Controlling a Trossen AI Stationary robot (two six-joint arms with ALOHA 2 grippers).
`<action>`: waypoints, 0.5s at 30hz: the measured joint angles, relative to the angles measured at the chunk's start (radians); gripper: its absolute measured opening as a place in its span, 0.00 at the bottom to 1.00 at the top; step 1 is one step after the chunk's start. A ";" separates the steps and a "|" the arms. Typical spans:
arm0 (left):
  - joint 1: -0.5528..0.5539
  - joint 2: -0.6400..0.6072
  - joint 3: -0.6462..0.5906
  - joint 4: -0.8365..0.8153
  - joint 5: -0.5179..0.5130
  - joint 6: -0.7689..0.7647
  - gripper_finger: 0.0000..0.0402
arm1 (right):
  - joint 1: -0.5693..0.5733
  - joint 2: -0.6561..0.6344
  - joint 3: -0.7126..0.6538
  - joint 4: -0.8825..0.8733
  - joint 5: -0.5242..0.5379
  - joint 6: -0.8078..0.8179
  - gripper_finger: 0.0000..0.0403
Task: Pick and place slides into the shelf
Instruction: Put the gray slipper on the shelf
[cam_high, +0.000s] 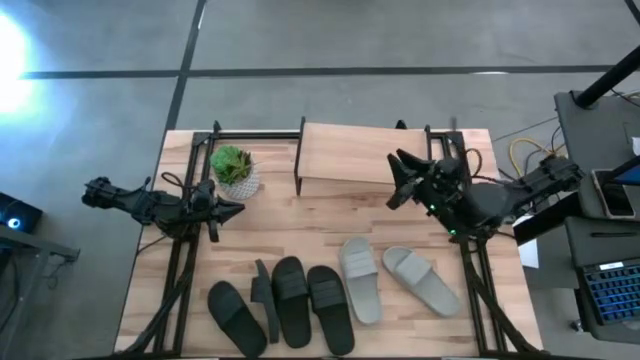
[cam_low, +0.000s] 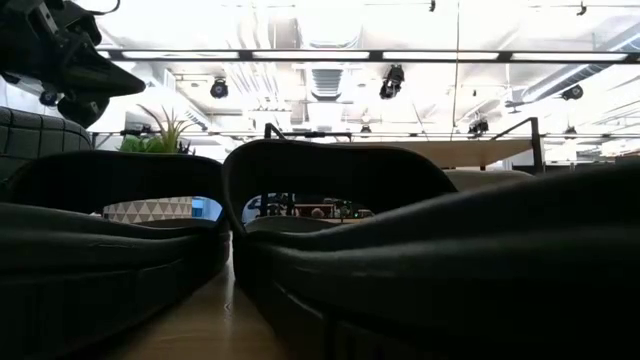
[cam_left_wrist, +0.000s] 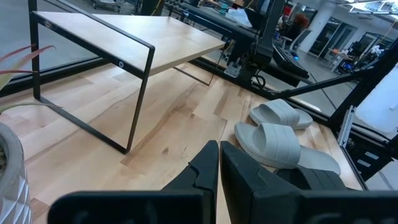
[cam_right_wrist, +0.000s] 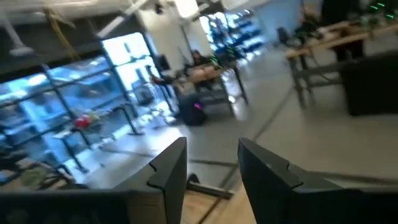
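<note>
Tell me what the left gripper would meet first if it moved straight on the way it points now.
Probably the pale grey sandals: the shut left gripper aims low across the table toward them. The shelf stands off to the side.

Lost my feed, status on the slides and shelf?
Left end effector shut, idle beside the potted plant. Right end effector open, empty, at the shelf. Six slides on the table, none shelved. Nothing blocking.
</note>
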 joint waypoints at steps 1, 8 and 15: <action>0.000 0.000 0.000 0.000 0.000 0.000 0.00 | 0.001 0.000 0.024 -0.128 0.003 0.128 0.34; 0.000 0.001 0.000 0.001 0.000 0.000 0.00 | 0.015 0.057 0.118 -1.113 -0.348 1.369 0.45; 0.000 0.001 0.000 0.000 0.000 0.000 0.00 | 0.037 0.220 0.126 -1.121 -0.634 1.631 0.57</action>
